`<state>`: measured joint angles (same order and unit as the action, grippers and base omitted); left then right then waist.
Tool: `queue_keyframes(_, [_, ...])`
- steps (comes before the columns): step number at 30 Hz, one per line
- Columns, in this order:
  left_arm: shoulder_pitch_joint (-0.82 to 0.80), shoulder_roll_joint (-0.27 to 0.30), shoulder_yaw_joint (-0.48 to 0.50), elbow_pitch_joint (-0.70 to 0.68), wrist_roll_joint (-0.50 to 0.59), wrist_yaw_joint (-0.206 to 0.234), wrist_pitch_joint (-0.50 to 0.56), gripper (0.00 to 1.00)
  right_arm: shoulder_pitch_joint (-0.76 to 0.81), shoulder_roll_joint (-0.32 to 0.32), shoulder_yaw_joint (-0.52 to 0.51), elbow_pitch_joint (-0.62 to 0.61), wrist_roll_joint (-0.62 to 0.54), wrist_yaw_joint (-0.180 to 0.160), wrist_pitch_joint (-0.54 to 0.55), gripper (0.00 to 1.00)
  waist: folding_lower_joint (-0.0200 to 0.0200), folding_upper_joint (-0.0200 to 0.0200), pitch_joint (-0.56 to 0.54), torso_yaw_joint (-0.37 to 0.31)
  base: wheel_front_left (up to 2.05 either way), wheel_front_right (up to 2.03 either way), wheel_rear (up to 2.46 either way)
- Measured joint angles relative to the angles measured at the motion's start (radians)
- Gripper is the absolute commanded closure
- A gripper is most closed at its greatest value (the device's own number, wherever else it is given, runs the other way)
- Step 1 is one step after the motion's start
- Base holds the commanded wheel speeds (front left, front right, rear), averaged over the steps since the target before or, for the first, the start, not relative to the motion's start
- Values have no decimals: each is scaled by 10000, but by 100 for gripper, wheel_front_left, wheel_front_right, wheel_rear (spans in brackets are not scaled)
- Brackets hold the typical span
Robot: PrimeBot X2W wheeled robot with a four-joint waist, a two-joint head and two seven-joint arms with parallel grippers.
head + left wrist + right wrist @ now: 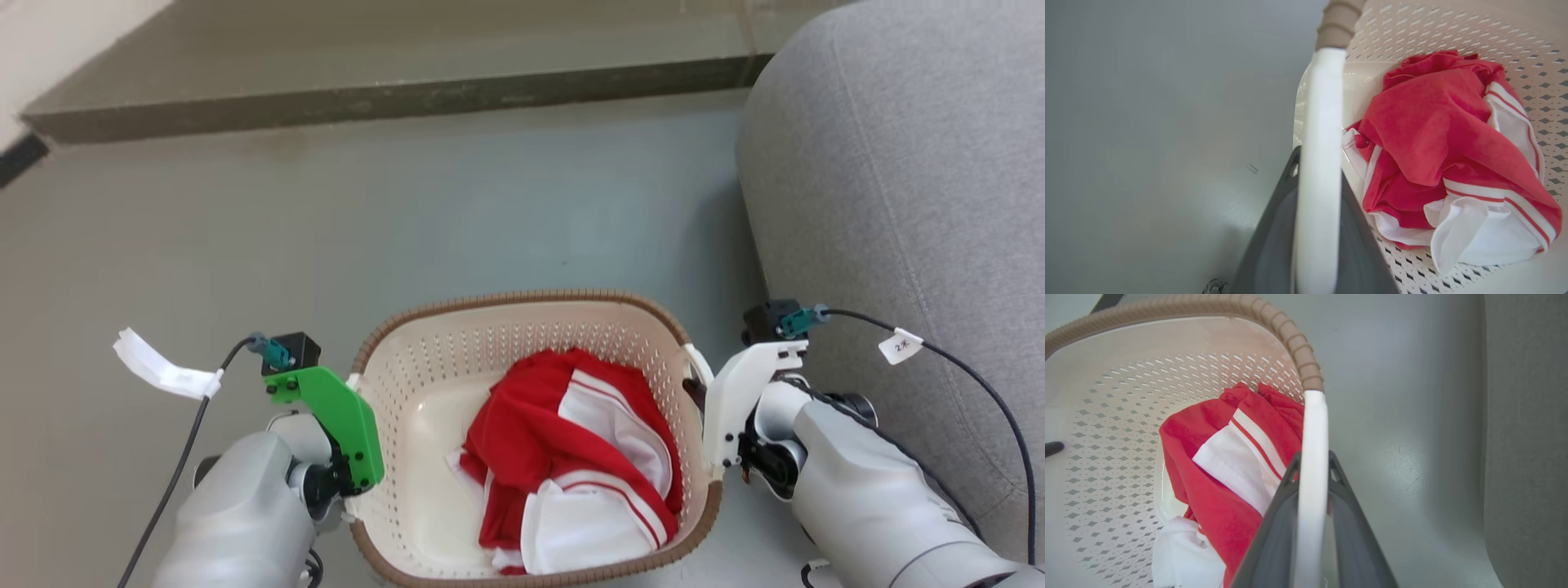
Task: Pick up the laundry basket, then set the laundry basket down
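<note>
Fingers, 2 long dark ones, of my left claw (1318, 173) are closed to a narrow gap on the white plastic side handle (1321, 106), 1 finger on either side of the bar. My right claw (1312, 463) pinches the opposite white handle (1314, 420) the same way. Gripping both ends lets the load ride level between my arms. That load is the cream-white perforated plastic laundry basket (424, 384) with its brown woven-look rim (522, 296). It sits directly in front of me over the grey floor (408, 212), with a crumpled red-and-white garment (563, 441) inside. Whether its base is clear of the floor I cannot tell. A grey upholstered sofa (898, 163) stands just beside my right arm, so I judge any swing should avoid that side.
</note>
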<state>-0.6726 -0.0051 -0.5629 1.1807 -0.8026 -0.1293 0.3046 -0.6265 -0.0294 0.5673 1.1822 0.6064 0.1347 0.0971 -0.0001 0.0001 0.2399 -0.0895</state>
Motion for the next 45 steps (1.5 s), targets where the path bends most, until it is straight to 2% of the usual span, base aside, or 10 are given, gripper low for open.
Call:
queue_keyframes(22, [945, 4, -161, 255, -957, 0, 1011, 100, 658, 29, 462, 157, 640, 0, 1164, 100, -1, 0, -2011, -91, 0, 0, 0])
queue_keyframes(45, [942, 4, -211, 359, -1030, 0, 1011, 100, 619, 27, 650, 117, 903, 0, 1239, 100, 0, 0, -1965, -149, 0, 0, 0])
